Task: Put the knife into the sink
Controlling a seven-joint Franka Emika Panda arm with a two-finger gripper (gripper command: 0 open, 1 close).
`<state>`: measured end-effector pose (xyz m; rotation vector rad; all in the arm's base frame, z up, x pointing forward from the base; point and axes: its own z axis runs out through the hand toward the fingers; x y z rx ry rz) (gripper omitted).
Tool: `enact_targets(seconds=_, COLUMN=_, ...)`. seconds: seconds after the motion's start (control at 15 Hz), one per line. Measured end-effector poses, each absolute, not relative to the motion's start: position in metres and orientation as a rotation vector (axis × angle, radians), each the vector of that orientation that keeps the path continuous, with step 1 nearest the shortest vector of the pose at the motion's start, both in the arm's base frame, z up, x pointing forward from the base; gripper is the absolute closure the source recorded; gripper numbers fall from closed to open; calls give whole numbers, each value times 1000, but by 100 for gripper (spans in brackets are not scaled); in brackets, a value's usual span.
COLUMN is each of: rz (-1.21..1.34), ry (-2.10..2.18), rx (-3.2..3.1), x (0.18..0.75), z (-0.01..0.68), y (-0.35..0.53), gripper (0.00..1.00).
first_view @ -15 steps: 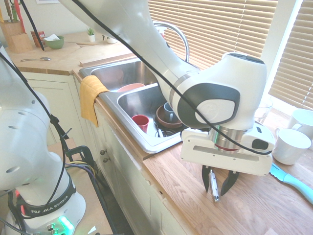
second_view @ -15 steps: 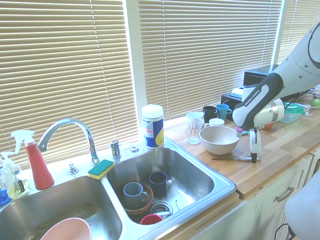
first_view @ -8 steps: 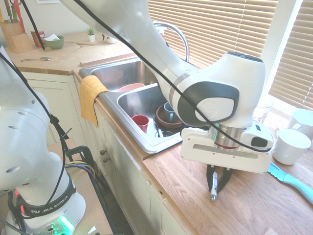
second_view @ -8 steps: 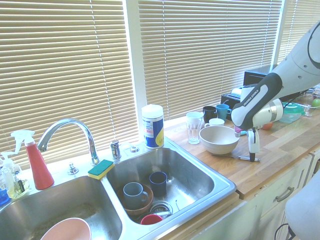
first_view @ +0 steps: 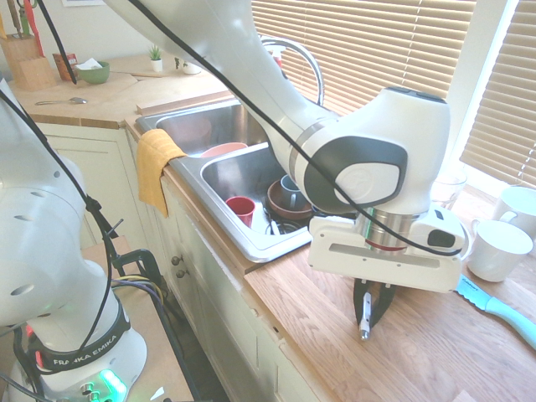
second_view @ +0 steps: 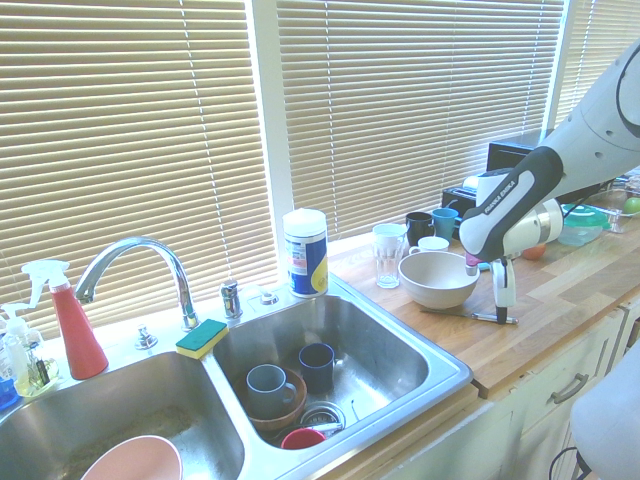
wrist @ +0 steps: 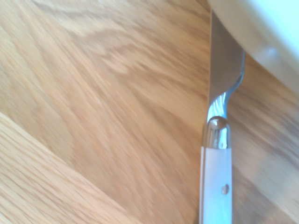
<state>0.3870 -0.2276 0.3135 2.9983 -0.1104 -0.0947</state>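
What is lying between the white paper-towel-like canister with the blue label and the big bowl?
In the second exterior view, a clear glass stands between the canister and the bowl.

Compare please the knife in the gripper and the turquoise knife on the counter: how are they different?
The slim knife has a whitish handle; the turquoise knife has a turquoise one. The slim knife's blade is grey, the turquoise knife's turquoise. The gripper is closed on the slim knife; the turquoise knife lies free.
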Motion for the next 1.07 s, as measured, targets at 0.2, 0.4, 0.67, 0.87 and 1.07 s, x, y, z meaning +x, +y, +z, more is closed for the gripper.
enact_targets(seconds=0.2, rz=-97, ry=-63, rx=3006, x=384, z=312, y=-194, gripper=100)
enact_targets(seconds=0.4, rz=-98, ry=-7, rx=3008, x=374, z=312, y=-149, gripper=100)
enact_targets(seconds=0.67, rz=-64, ry=44, rx=2984, x=369, z=330, y=-83, gripper=100)
enact_targets(seconds=0.87, rz=19, ry=32, rx=2973, x=377, z=367, y=-42, gripper=100)
enact_targets(seconds=1.07, rz=103, ry=-79, rx=3000, x=387, z=391, y=17, gripper=100)
